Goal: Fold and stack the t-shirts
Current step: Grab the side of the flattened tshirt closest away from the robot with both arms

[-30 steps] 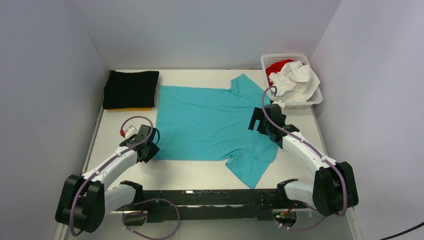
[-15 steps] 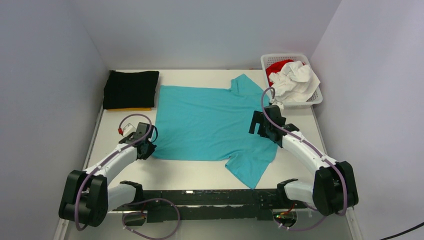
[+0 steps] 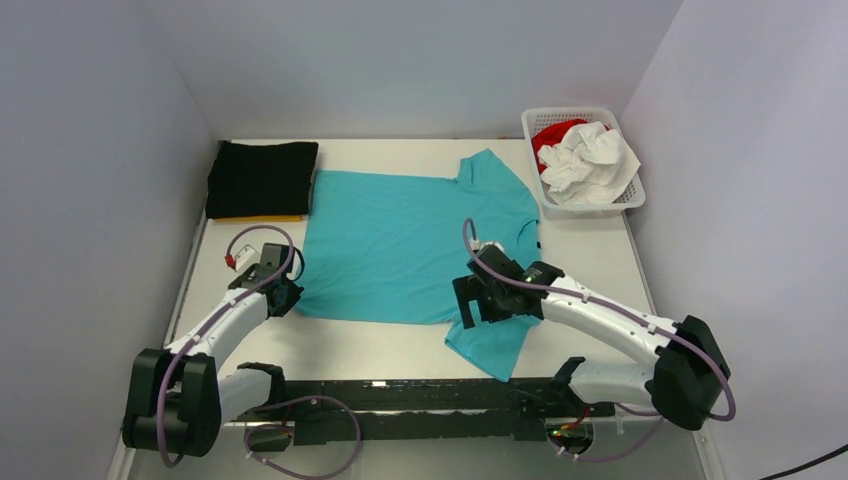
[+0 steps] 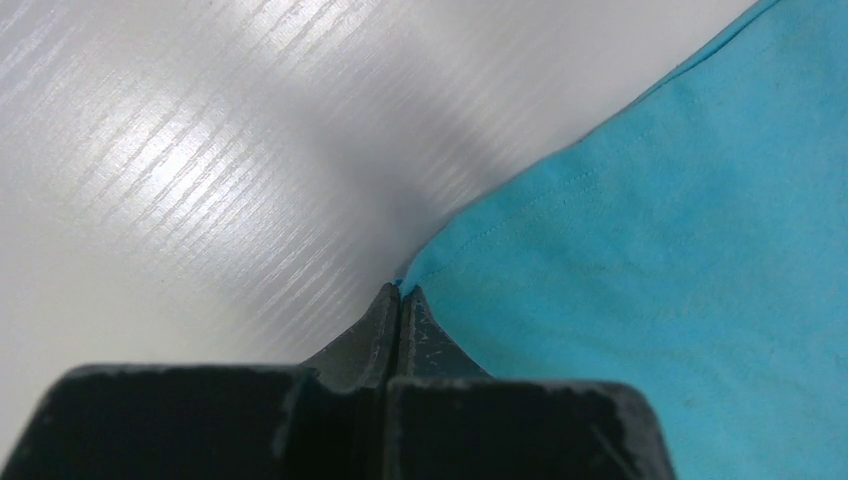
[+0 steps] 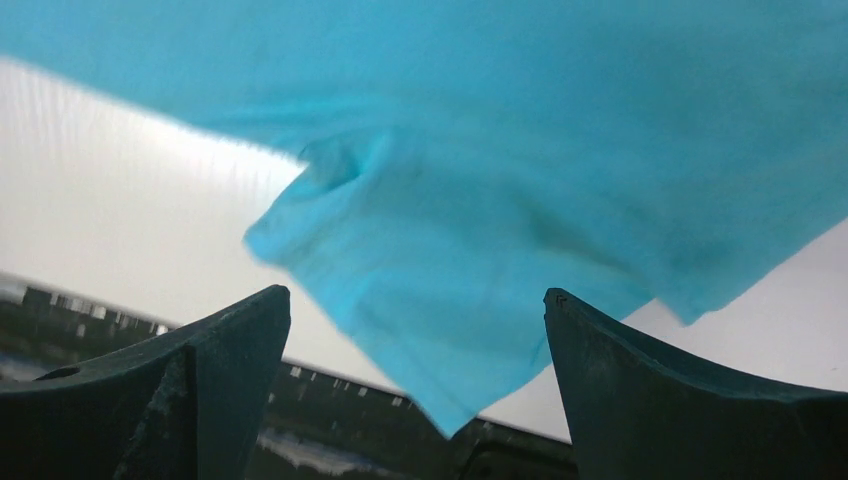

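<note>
Turquoise t-shirt [image 3: 410, 240]: was laid flat mid-table [image 3: 400, 345], collar toward the right.
Left gripper [image 4: 400, 296]: was clenched on the shirt's near-left hem corner (only the cloth's very tip was pinched).
Right gripper [image 5: 415, 300]: was spread wide above the near sleeve, with nothing grasped.
Black t-shirt [image 3: 262, 177]: was folded far left, on an orange-yellow one [image 3: 265, 217].
Basket [image 3: 595, 209]: was filled with a white shirt [image 3: 590, 160] and a red shirt [image 3: 550, 135], far right.
</note>
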Motion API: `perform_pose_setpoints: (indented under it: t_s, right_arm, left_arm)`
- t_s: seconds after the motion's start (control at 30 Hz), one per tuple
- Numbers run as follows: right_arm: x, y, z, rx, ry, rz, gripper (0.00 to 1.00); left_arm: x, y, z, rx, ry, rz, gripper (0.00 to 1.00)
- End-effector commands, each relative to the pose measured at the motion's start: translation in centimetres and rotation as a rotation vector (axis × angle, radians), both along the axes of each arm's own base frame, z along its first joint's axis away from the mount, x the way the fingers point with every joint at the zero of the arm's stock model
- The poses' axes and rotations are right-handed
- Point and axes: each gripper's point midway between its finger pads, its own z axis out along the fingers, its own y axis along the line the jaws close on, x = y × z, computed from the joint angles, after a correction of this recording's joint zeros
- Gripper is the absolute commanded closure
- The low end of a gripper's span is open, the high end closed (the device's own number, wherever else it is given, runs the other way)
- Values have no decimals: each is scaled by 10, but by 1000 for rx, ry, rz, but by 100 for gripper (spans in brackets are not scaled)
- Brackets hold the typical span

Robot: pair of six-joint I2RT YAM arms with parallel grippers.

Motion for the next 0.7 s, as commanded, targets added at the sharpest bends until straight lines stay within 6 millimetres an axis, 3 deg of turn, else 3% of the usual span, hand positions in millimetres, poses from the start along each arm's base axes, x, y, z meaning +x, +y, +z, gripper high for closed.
perform_pose_setpoints:
  t_s: [0.0,0.1,0.2,0.3,0.4,0.67]
  right_arm:
    - [-55,4,7,-18,152,44,0]
    - [-84,-3,-4,-86,234,40,3]
    - [-100,-5,-12,-106,278,30,8]
    - [-100,-7,-19,-110,267,9,15]
    - [-97,-6,-26,-122,262,0,34]
    - [-107,-7,-52,-138,334,-7,43]
  left_arm:
    - [8,-6,0,-26,-31,-41,100]
    - [9,-11,1,-45,-37,-58,100]
    - [9,-13,1,-55,-41,-75,100]
    - [6,-13,-1,-53,-28,-80,100]
    - [3,-14,-3,-57,-21,-88,100]
    - [3,-12,1,-50,-36,-82,100]
